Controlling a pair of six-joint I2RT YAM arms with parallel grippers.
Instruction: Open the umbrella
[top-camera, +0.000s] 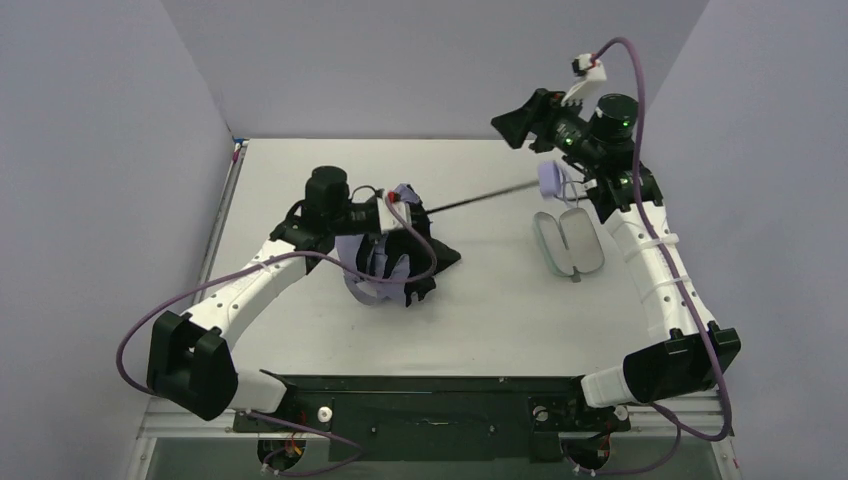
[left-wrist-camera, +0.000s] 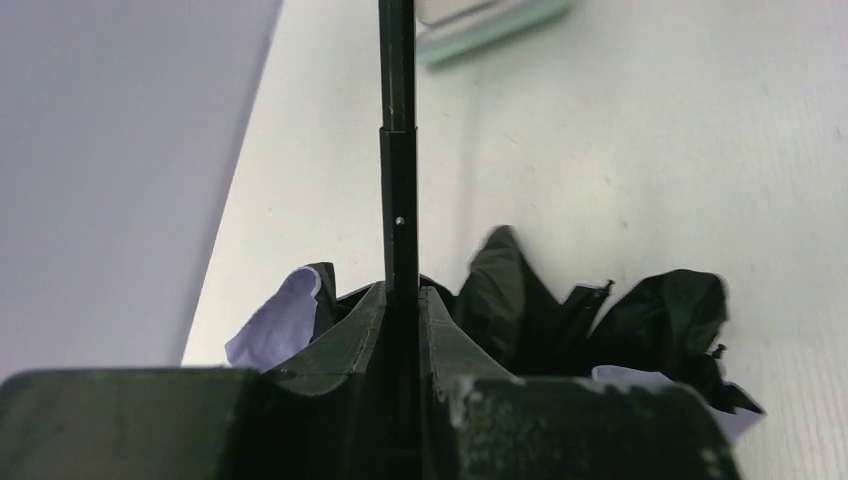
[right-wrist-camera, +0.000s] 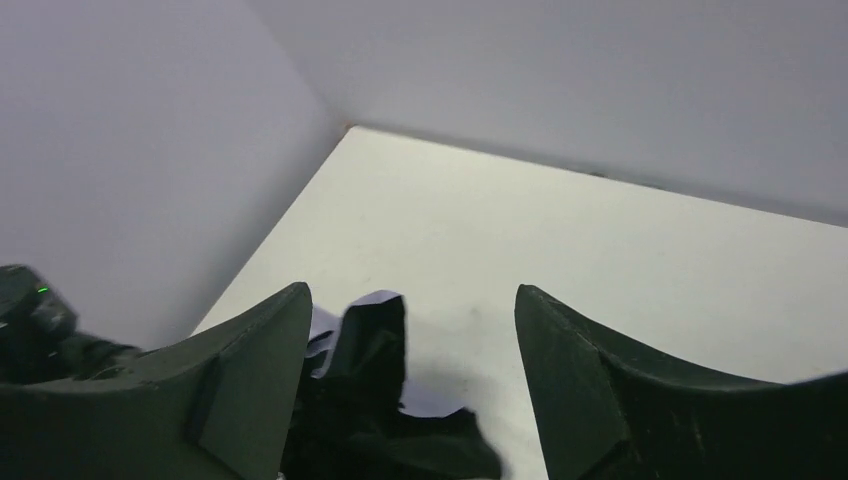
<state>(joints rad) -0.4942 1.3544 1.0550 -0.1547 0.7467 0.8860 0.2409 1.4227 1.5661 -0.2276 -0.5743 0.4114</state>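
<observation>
The umbrella is held folded above the table, its crumpled black and lavender canopy (top-camera: 400, 268) under my left arm. Its thin black shaft (top-camera: 480, 198) runs up and right to the small lavender handle (top-camera: 550, 178). My left gripper (top-camera: 408, 206) is shut on the shaft right at the canopy. In the left wrist view the shaft (left-wrist-camera: 399, 180) runs straight out between the closed jaws of the left gripper (left-wrist-camera: 402, 292), with canopy fabric (left-wrist-camera: 620, 315) bunched on both sides. My right gripper (top-camera: 508, 124) hangs open above the handle, holding nothing. The right wrist view shows the right gripper (right-wrist-camera: 412, 292) spread wide over the distant canopy (right-wrist-camera: 380, 400).
An open pale case (top-camera: 567, 243) lies flat on the table to the right of the umbrella, below the handle; its edge (left-wrist-camera: 490, 22) shows at the top of the left wrist view. Grey walls enclose the table on the left, back and right.
</observation>
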